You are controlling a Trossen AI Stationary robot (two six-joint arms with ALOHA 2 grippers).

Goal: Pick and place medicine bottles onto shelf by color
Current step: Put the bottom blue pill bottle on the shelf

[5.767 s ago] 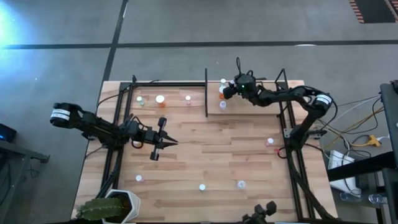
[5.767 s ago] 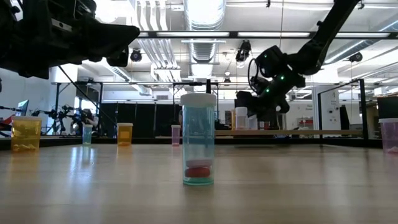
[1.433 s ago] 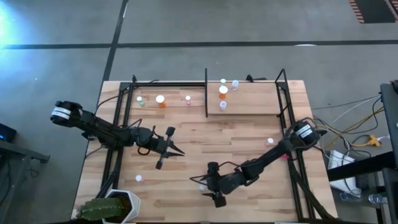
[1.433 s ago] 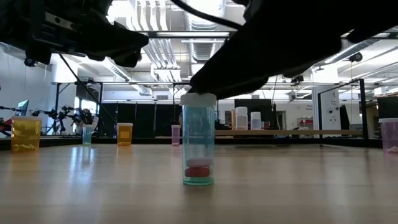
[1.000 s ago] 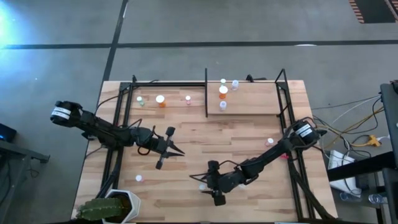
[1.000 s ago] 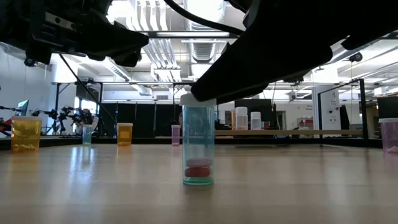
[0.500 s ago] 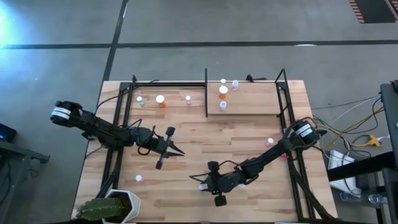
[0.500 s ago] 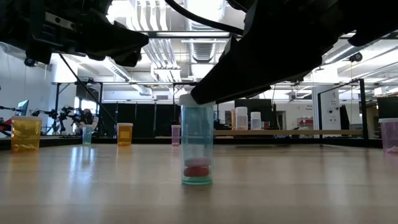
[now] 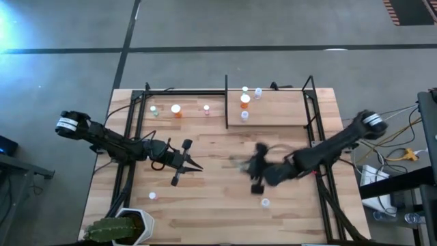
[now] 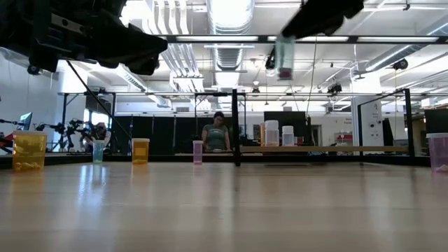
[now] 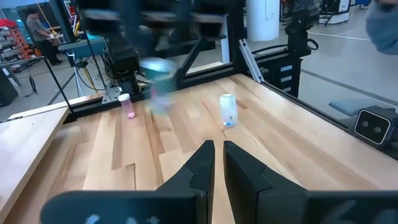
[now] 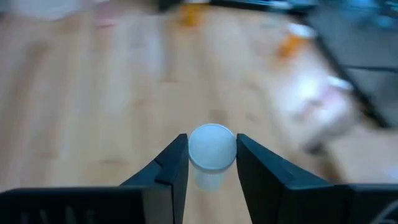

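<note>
My right gripper, blurred over the table's middle, is shut on a bluish medicine bottle with red pills, held high above the table. In the right wrist view its white cap sits between the fingers. My left gripper hovers shut at the table's left with nothing in it, its fingers together. The shelf runs along the right part of the far edge, with a black divider at its left end. Orange, green and clear bottles stand upright on it. My right gripper pinches the bottle's white cap between its two fingers, one on each side. The fingers slant down from the table's right. The bottle hangs upright below them, its body lifted clear of the table.
Loose bottles stand on the table at the near left and near right. A potted plant sits at the near left corner. Black frame rods run along both sides. A person stands in the room beyond.
My right gripper has shut on the cap of the bluish bottle that stood near the table's near edge. It has then swung quickly up, toward the far edge and the right, tipping less steeply downward. The bottle is lifted clear and stays upright.
</note>
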